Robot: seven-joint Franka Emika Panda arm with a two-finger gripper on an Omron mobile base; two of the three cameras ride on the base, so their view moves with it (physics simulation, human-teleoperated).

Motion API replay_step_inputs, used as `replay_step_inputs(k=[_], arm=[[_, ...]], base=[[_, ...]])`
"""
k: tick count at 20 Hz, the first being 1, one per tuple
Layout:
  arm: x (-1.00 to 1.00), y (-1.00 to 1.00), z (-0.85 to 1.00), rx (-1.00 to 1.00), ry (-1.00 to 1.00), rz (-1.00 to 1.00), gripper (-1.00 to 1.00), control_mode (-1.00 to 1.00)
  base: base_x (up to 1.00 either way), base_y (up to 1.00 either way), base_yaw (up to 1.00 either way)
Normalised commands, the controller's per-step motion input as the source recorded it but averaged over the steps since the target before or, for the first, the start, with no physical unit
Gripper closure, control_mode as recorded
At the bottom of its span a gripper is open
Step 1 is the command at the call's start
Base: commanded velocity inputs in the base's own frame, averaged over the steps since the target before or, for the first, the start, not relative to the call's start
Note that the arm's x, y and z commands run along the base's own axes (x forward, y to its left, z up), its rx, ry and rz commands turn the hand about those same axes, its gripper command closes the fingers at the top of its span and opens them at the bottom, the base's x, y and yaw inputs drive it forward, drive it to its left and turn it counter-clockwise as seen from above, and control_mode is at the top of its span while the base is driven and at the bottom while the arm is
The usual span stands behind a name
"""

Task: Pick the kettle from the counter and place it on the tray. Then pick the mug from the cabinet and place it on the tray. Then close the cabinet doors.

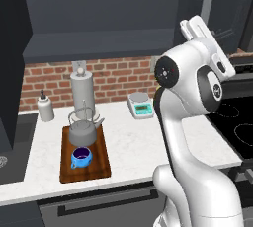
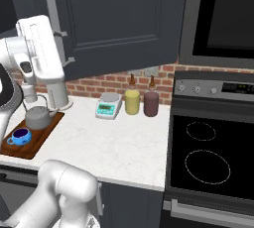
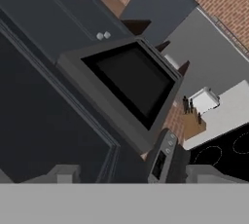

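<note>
The tool (image 3: 136,174) stands with its two dark tips wide apart at the foot of the hand view, with nothing seen between them and nothing in its hold. It faces the flat panel of a dark charcoal panelled cabinet door (image 2: 119,19). In the right base view the white hand sits high, just beside that door's long vertical silver bar handle (image 2: 51,14); whether it touches the bar cannot be told. To the door's right hangs a black-fronted microwave (image 3: 131,82) above a black glass stove (image 2: 208,147). Well below, on the white marbled stone bench (image 1: 133,142), the flat dark-brown wooden tray (image 1: 99,169) lies close to the front edge. The squat grey metal kettle (image 1: 84,131) stands on the tray's far half and the small bright blue mug (image 1: 81,158) on its near half, the two close together. Behind the tray a tall grey paper-towel cylinder (image 1: 82,90) stands by the brick wall. The bench lies bare between the tray and a small white kitchen scale (image 1: 140,105).
</note>
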Motion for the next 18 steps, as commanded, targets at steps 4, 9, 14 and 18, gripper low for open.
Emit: replay_step_inputs(k=[4,9,14,18], arm=[[0.84,0.21,-0.28,0.0,0.0,0.05,-1.0,-1.0],[0.78,0.16,-0.35,0.0,0.0,0.07,-1.0,-1.0],[0.76,0.1,-0.33,0.0,0.0,0.1,-1.0,-1.0],[0.83,0.06,-0.25,0.0,0.0,0.1,-1.0,-1.0]], base=[[0.0,0.0,0.0],[0.0,0.0,0.0],[0.0,0.0,0.0],[0.0,0.0,0.0]])
